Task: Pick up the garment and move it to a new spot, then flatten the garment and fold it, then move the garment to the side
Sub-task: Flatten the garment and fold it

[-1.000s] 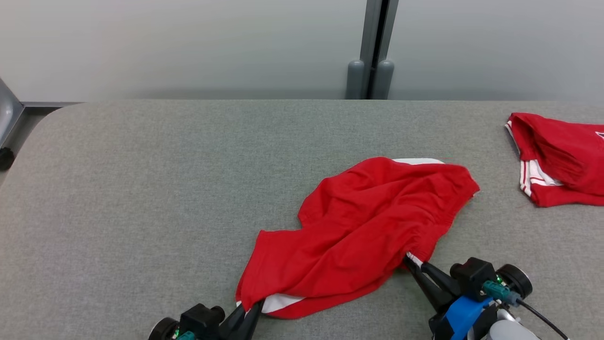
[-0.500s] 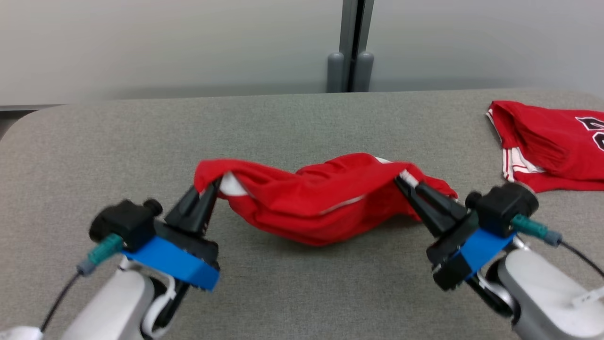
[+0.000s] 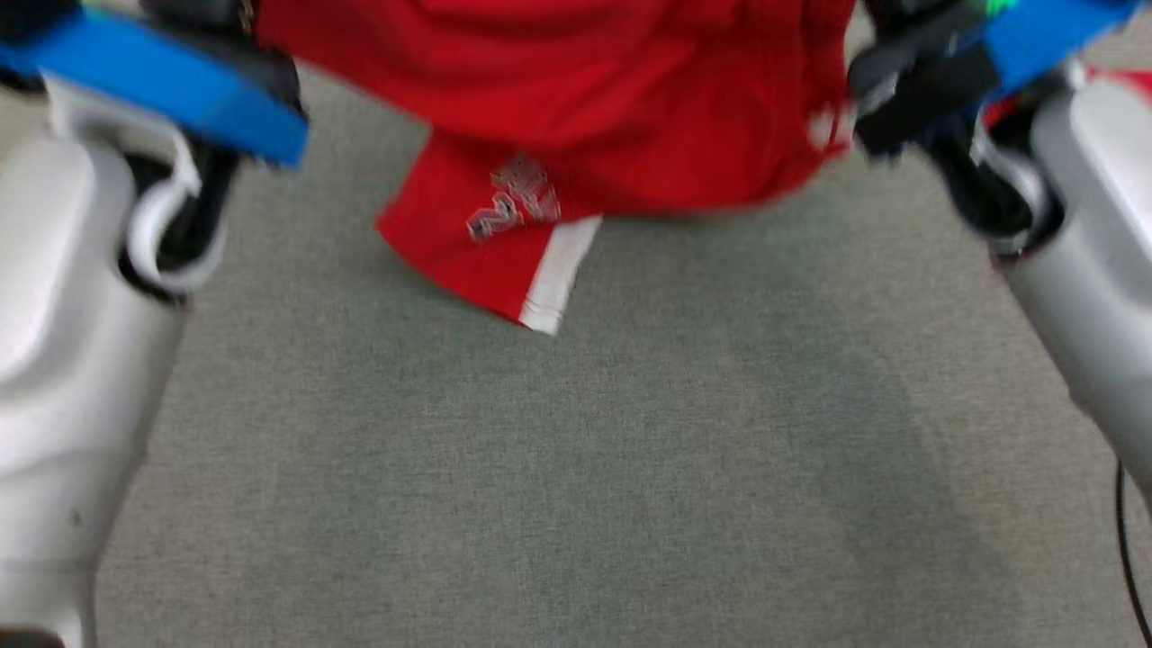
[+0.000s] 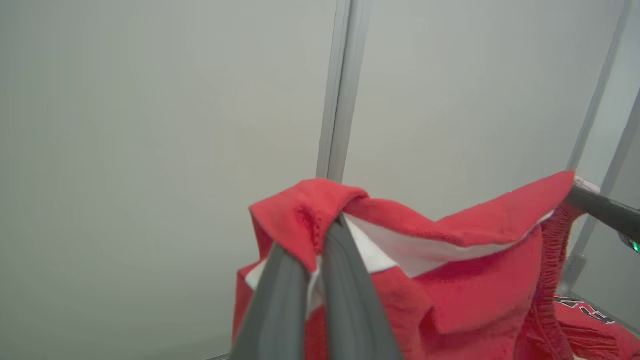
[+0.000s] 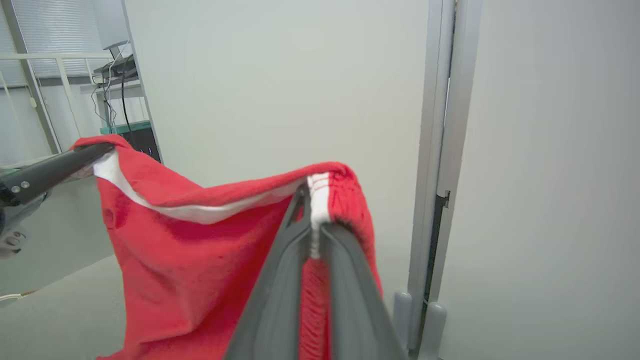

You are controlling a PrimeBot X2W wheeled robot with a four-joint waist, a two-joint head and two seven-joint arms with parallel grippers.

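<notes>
1. My left gripper (image 4: 320, 235) has its fingers pressed together on a red fold of the garment (image 4: 475, 280), with a strip of white lining just beside the tips.
2. My right gripper (image 5: 310, 220) is pinching the garment (image 5: 200, 260) at its gathered edge, right on a white stripe.
3. Each wrist view also catches the other gripper. The right gripper (image 4: 600, 207) grips the far corner of the cloth, and the left gripper (image 5: 50, 170) does the same in the right wrist view.
4. The garment is stretched between the two grips. Its top edge sags a little in the middle and the rest hangs down below it.
5. In the blurred head view the garment (image 3: 585, 108) hangs over the bench (image 3: 576, 468) between my left forearm (image 3: 63, 360) and right forearm (image 3: 1089, 315).
6. One flap drops lowest, with a pale print and a white stripe. I cannot tell whether its corner touches the bench, or which bench edge it is nearest.
7. A second red jersey (image 4: 590, 325) with a dark numeral lies on the bench below the right grip.
8. Beyond the cloth stands a pale wall (image 5: 275, 75) with a grey post (image 5: 440, 150).
</notes>
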